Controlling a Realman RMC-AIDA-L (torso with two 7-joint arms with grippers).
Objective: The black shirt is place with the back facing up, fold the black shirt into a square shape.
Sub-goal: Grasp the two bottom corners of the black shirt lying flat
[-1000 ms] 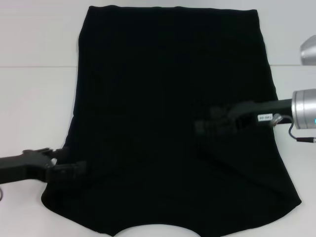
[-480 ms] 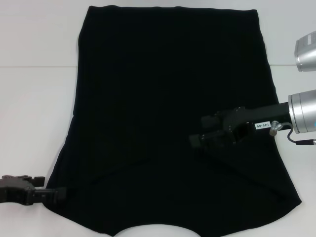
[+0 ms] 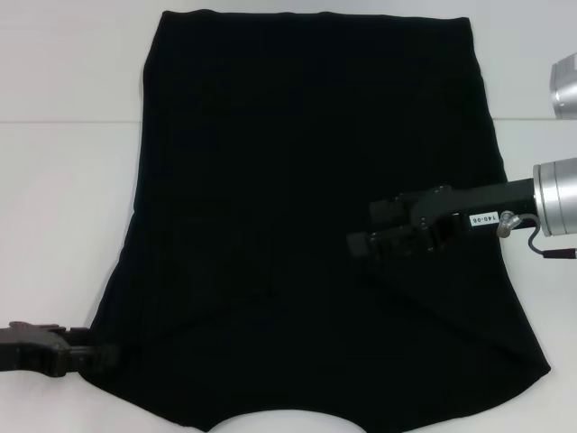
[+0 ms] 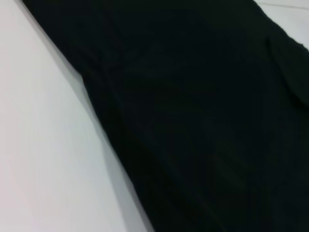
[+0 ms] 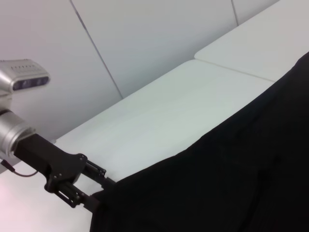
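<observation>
The black shirt [image 3: 306, 225] lies flat on the white table [image 3: 63, 180], both sleeves apparently folded in. The left gripper [image 3: 95, 359] meets its near corner edge; the right gripper [image 3: 361, 245] sits over the cloth. Neither grip is readable. Risk: soft, matte fabric slipping or bunching, so the fold skews off square. The neckline curves nearest the robot.

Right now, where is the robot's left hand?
In the head view, the left hand sits low on the robot's left, at the near left edge of the black shirt spread on the white table.
</observation>
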